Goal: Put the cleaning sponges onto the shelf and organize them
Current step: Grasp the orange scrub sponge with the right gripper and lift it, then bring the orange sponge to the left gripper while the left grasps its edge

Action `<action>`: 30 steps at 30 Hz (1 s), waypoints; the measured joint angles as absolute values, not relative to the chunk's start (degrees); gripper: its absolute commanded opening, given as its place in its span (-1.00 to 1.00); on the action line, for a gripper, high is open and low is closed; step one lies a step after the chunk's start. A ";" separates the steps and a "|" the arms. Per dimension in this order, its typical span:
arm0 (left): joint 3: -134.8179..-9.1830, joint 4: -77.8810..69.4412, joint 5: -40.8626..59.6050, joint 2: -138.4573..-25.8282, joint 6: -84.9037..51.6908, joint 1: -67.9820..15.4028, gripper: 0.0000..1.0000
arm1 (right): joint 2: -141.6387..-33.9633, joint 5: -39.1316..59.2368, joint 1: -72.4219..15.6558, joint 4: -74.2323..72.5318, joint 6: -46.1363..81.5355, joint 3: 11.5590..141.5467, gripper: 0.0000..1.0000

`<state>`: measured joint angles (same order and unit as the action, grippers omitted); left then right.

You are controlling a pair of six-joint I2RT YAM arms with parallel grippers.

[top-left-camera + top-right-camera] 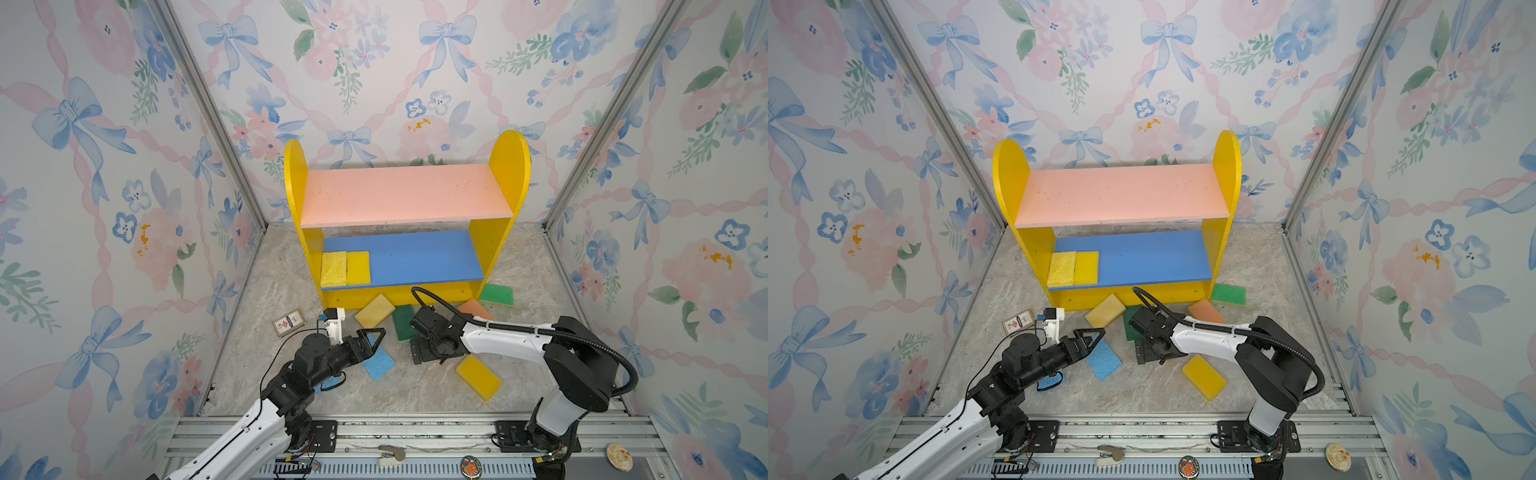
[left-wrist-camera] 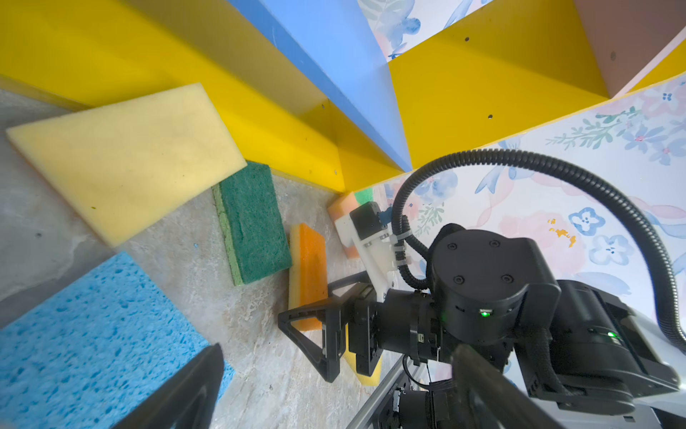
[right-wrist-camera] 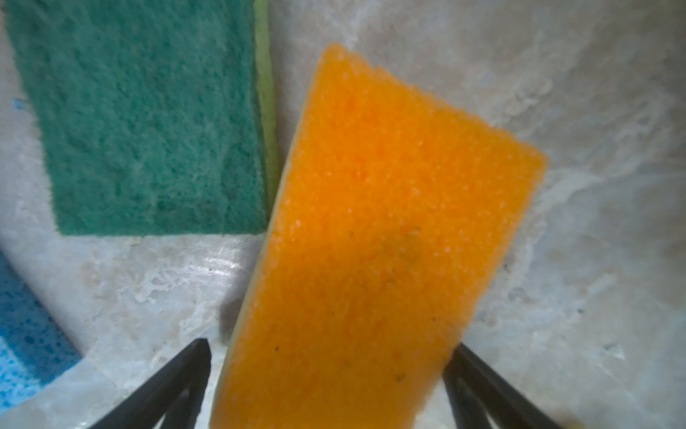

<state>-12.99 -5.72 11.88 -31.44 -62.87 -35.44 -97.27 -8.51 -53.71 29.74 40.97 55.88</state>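
The shelf (image 1: 415,257) stands at the back with two yellow cleaning sponges (image 1: 333,269) (image 1: 358,268) at the left of its blue lower board. On the floor in front lie pale yellow (image 1: 375,311), dark green (image 1: 402,322), peach (image 1: 476,309), green (image 1: 496,294), blue (image 1: 378,361) and yellow (image 1: 478,376) sponges. My right gripper (image 3: 330,345) points down, open, its fingers either side of an orange sponge (image 3: 389,223) lying on the floor beside the dark green one (image 3: 148,122). My left gripper (image 1: 368,343) hangs open over the blue sponge (image 2: 92,341), holding nothing.
A small picture card (image 1: 288,323) lies on the floor left of the left gripper. The metal rail (image 1: 415,432) carrying both arm bases runs along the front edge. Patterned walls close in the left, right and back.
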 measured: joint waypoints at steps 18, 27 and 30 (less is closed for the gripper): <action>-12.97 -6.33 12.88 -34.02 -62.92 -35.35 0.96 | -86.94 -12.69 -54.72 34.00 42.52 53.49 0.13; -12.01 -15.92 14.61 -41.15 -65.93 -37.06 0.96 | -77.58 -7.51 -59.92 33.98 34.85 56.97 0.13; -12.62 -17.41 14.66 -43.29 -66.08 -38.00 0.90 | -77.60 -5.65 -62.13 33.32 32.88 58.76 0.12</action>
